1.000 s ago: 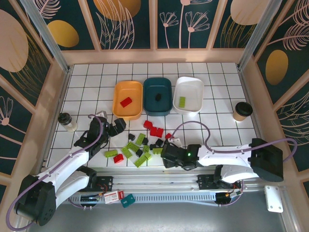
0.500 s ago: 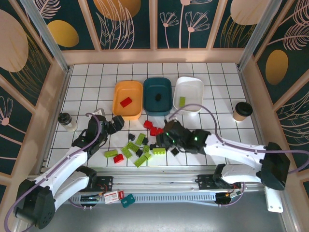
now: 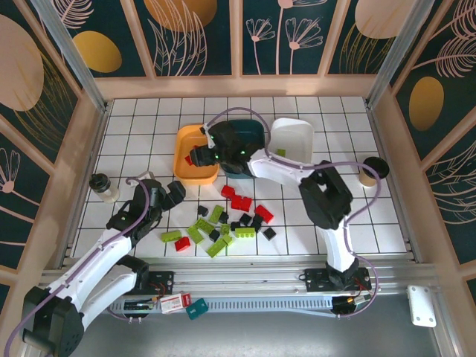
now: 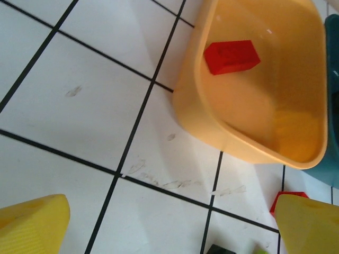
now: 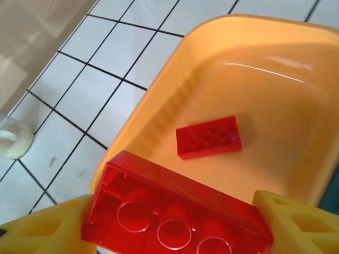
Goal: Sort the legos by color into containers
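Observation:
My right gripper [image 3: 201,156] reaches over the orange container [image 3: 187,167] and is shut on a red lego [image 5: 175,211], held hollow side up between its yellow fingers [image 5: 302,222]. Below it another red lego [image 5: 209,137] lies flat in the orange container [image 5: 265,79]. The teal container [image 3: 249,165] is partly behind the right arm. A green lego [image 3: 280,153] lies in the white container [image 3: 297,134]. Loose red [image 3: 239,201], green [image 3: 202,227] and black [image 3: 256,221] legos are scattered near the front. My left gripper [image 3: 172,195] hangs open over bare tiles left of the pile, its fingers [image 4: 32,225] wide apart.
A small lidded cup [image 3: 104,187] stands at the left of the table and a coffee cup [image 3: 370,169] at the right. Wooden walls close in the tiled surface. In the left wrist view the orange container's wall [image 4: 212,127] is just ahead, with a red lego [image 4: 232,56] inside.
My right arm has swung from the near front of the table up and left to above the orange container, carrying the red lego. The left arm has barely shifted.

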### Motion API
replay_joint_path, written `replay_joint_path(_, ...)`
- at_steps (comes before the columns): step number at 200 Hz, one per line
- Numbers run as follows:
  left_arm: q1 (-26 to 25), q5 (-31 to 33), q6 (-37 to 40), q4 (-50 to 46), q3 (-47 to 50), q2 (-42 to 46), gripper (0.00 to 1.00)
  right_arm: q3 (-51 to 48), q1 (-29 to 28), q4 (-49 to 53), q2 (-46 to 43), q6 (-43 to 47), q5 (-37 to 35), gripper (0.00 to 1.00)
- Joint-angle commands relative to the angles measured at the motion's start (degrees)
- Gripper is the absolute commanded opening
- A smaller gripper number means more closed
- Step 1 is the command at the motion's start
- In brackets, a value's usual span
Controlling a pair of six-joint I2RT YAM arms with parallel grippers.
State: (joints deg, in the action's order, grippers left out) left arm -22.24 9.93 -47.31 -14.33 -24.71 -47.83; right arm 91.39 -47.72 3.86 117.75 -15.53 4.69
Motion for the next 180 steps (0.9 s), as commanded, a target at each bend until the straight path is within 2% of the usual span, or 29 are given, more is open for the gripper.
replay_joint_path(1,-0.08,1.12,-2.11,-4.57,-0.98,1.12,0.99,5.93,1.21,0.41,4.26,1.33,2.65,0.75)
replay_joint_path(12,-0.13,1.07,-2.34,-5.62,-0.91,1.16,0.99,8.68,1.47,1.18,6.03,1.27,2.63,0.84)
replay_joint_path(34,-0.15,0.56,-2.27,-7.98,-1.39,1.09,0.99,10.34,1.77,1.27,6.98,0.79,2.08,0.90)
replay_joint_path(70,-1.04,-2.34,-4.63,-11.22,-0.21,2.52,0.91,-0.21,2.01,-4.65,-0.22,-1.02,2.70,0.90)
replay_joint_path(116,-9.93,0.75,-10.33,-18.43,-1.22,-0.07,0.87,-16.58,3.03,-12.26,-10.05,-4.29,3.13,0.90)
replay_joint_path(180,-17.96,5.85,-14.72,-31.60,-7.98,-7.55,0.81,-28.04,4.04,-15.81,-17.28,-6.10,2.69,0.90)
